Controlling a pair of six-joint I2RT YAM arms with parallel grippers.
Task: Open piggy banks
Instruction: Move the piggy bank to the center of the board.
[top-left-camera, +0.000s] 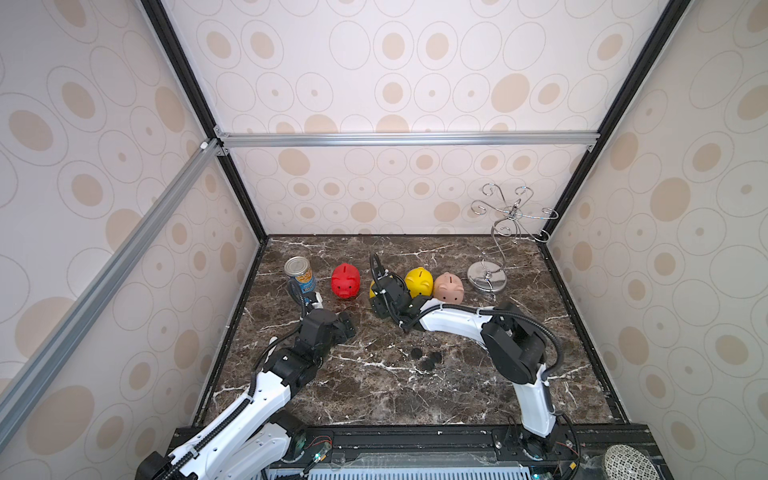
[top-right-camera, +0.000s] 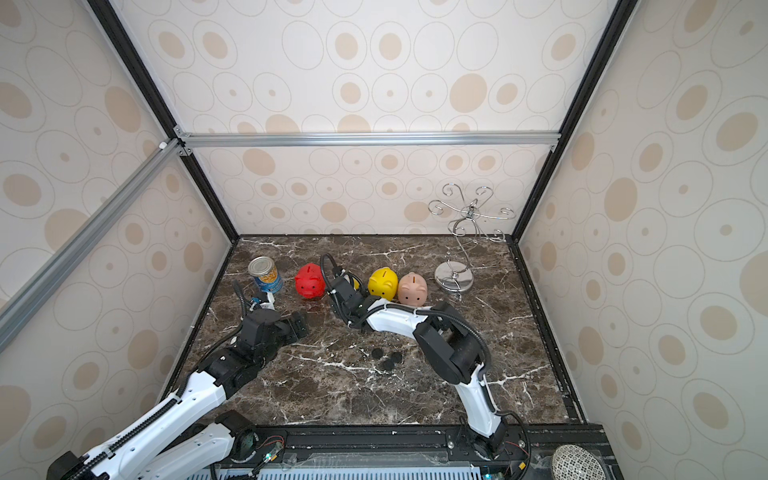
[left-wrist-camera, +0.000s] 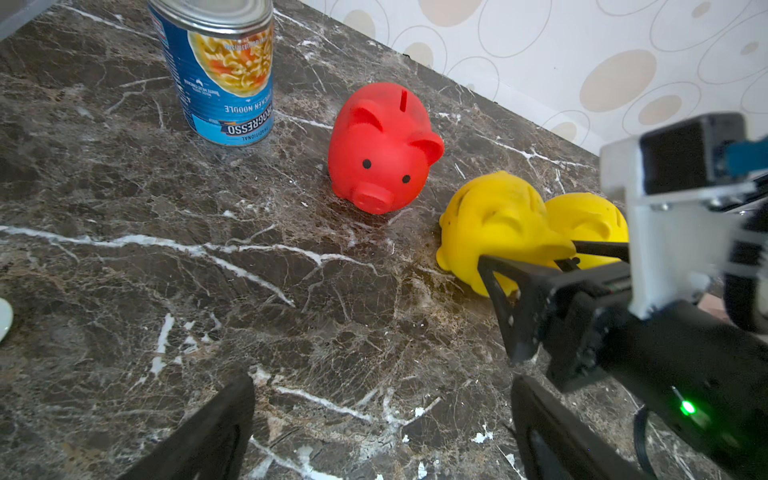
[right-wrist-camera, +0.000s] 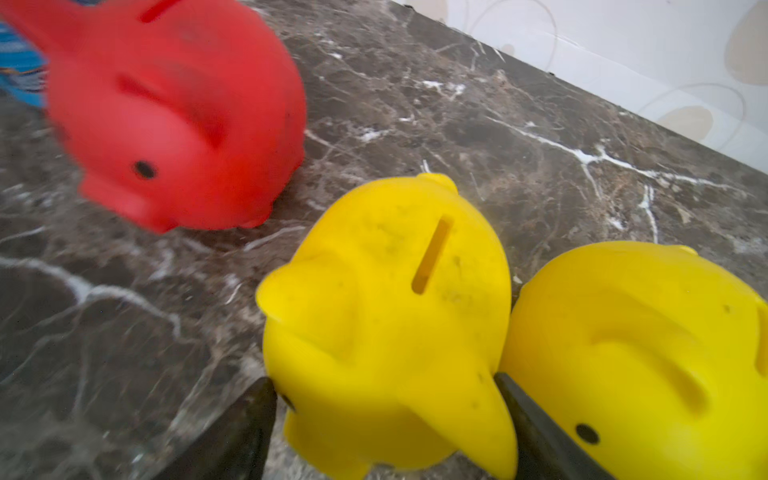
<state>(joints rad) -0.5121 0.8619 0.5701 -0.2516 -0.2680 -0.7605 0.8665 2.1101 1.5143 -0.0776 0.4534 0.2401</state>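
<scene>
1. Your right gripper (right-wrist-camera: 384, 381) is at the yellow pig (right-wrist-camera: 386, 299), the one next to the red pig (right-wrist-camera: 174, 112). One finger sits on each side of the pig's head.
2. The fingers (right-wrist-camera: 249, 428) look right up against the pig. The view is very close and a bit blurry, so I cannot tell if they squeeze it yet.
3. The pig stands on the table (top-left-camera: 415, 395), just in front of that gripper. Its nose points back at the gripper and its tail points toward the wall. The coin slot runs the same way, nose to tail.
4. So the fingers close across the short way, cheek to cheek. That looks like a good hold.
5. Watch the second yellow pig (right-wrist-camera: 644, 353). It sits just beside the first one, and one finger is in the small gap between them. It may get bumped.
6. Your left gripper (left-wrist-camera: 381, 382) is spread wide and holds nothing. It hangs low over the table in front of the red pig, not touching it.
7. Your right arm is the near one for the yellow pig.
</scene>
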